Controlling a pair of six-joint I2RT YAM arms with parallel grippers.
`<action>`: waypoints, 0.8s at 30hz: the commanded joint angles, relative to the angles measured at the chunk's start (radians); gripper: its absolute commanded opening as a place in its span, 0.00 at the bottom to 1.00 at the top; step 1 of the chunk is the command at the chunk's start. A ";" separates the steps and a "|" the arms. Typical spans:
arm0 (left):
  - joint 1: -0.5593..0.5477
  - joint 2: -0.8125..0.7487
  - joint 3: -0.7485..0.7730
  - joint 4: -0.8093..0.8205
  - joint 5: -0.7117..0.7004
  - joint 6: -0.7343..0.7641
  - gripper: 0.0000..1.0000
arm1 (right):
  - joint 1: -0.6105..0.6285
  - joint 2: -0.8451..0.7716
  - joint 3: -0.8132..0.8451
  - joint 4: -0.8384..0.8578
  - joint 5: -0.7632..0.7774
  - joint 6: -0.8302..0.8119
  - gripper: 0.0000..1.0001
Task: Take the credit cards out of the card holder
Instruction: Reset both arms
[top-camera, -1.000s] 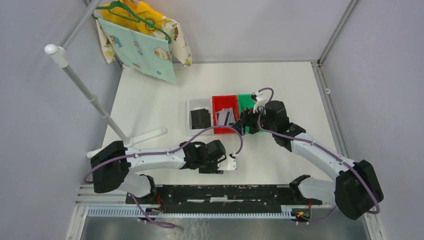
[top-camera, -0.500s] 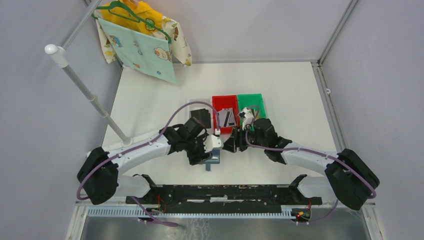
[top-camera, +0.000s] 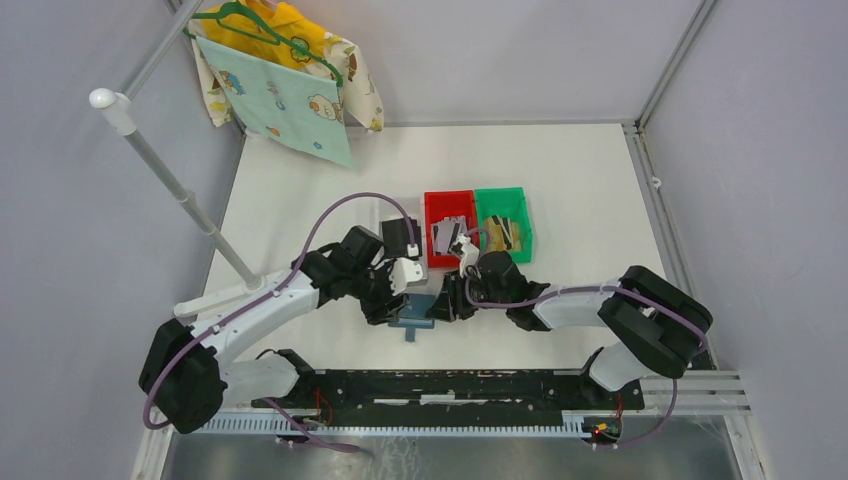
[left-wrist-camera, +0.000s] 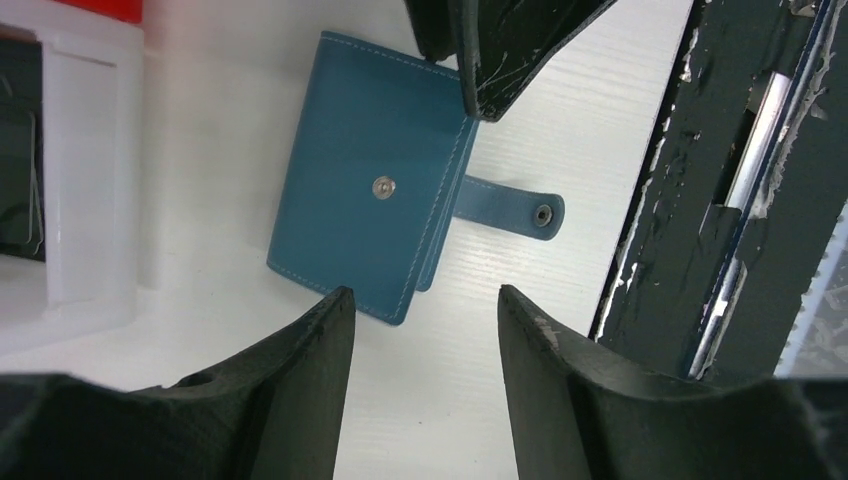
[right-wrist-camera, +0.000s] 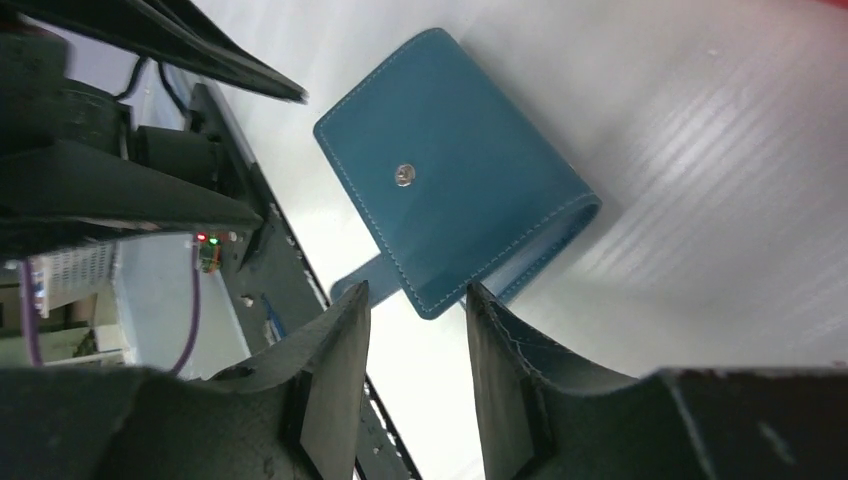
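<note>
Your right arm has swung inward over the last second. Your left gripper came up a little, and your right gripper drew back from the green plastic bin. They now face each other, almost tip to tip, over the slate-blue folding card holder.

The card holder lies flat on the white table, folded shut. Its snap stud faces up, and its small strap tab sticks out loose to one side.

Your left gripper's jaws stand apart with nothing pinched. One corner of the card holder sits just ahead of its fingertips.

Your right gripper's fingers stand closer together and straddle the other corner of the open edge. You cannot tell from these views whether its pads are pressing on it.

Beyond both grippers, the thin plastic credit cards lie in bins. Grey-white ones are in the red plastic bin, gold-tan ones are in the green bin, and black ones are in the white plastic bin just past your left wrist.
</note>
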 joint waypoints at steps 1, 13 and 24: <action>0.047 -0.055 0.032 -0.026 0.039 0.021 0.60 | 0.013 -0.027 0.015 -0.102 0.089 -0.110 0.45; 0.439 -0.084 0.183 0.015 0.006 -0.071 0.87 | 0.007 -0.269 0.110 -0.341 0.288 -0.281 0.71; 0.727 0.001 0.038 0.490 -0.082 -0.244 0.97 | -0.306 -0.684 0.098 -0.520 0.705 -0.439 0.98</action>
